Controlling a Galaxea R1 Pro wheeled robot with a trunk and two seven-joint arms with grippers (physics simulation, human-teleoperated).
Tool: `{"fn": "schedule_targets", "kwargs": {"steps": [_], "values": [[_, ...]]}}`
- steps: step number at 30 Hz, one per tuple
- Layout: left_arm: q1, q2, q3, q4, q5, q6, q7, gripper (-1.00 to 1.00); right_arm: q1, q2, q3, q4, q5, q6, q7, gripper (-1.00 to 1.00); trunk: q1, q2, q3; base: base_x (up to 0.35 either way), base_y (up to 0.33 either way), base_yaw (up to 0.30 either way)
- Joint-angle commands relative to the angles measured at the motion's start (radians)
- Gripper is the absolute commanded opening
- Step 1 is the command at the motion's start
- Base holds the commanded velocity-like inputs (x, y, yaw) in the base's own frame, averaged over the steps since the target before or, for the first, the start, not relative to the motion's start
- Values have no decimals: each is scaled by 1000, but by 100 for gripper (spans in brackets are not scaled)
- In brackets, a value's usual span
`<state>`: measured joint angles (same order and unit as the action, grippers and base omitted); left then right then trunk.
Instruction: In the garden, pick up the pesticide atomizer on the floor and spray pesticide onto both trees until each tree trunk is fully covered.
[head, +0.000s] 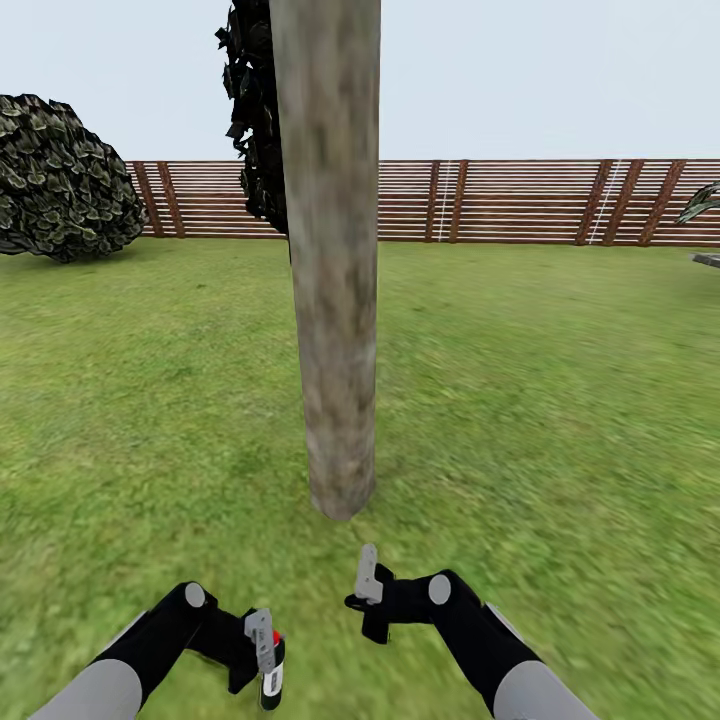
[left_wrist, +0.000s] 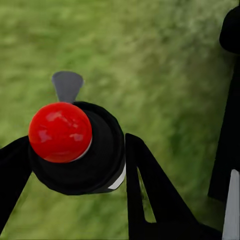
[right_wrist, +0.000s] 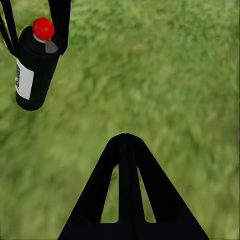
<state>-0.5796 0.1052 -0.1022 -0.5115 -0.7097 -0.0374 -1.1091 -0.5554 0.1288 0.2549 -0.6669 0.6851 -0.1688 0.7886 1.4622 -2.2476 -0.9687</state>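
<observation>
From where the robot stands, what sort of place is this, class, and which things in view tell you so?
Most likely a fenced garden or backyard. A grass lawn spreads all around, a brown slatted wooden fence closes off the far side, and a pale tree trunk rises just ahead, with a leafy shrub beside the fence.

This is a garden outside a home. Soft green grass lawn (head: 560, 400) covers the ground all around. A tall tree with a straight pale grey-brown trunk (head: 332, 260) stands in the middle of it. A long brown wooden fence with flat slats (head: 520, 202) runs along the back. A big round dark green bush (head: 62, 180) sits near the fence. Pale sky is above.
</observation>
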Motion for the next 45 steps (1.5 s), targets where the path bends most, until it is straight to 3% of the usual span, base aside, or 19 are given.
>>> {"fn": "schedule_targets", "kwargs": {"steps": [1,8,13,27,45], "values": [[-2,-5,-9,-7,-9,-10,5,-100,-1,6,-1,-1,10,-6,2,-100,0,0,-1,0,0,0],[-14,0,-20,-47,-41,-37,-20,-100,-1,46,-1,-3,7,-6,5,-100,0,0,-1,0,0,0],[-15,-7,-20,-61,-42,-52,-28,-100,-1,46,0,-5,7,-6,6,-100,0,0,-1,0,0,0],[-17,-70,-20,-62,-42,-56,-25,-100,-1,46,0,-6,7,-6,6,-100,0,0,-1,0,0,0],[-32,-98,-19,-64,-35,-55,-22,-100,-1,46,0,-9,7,-6,6,-100,0,0,-1,0,0,0]]}}
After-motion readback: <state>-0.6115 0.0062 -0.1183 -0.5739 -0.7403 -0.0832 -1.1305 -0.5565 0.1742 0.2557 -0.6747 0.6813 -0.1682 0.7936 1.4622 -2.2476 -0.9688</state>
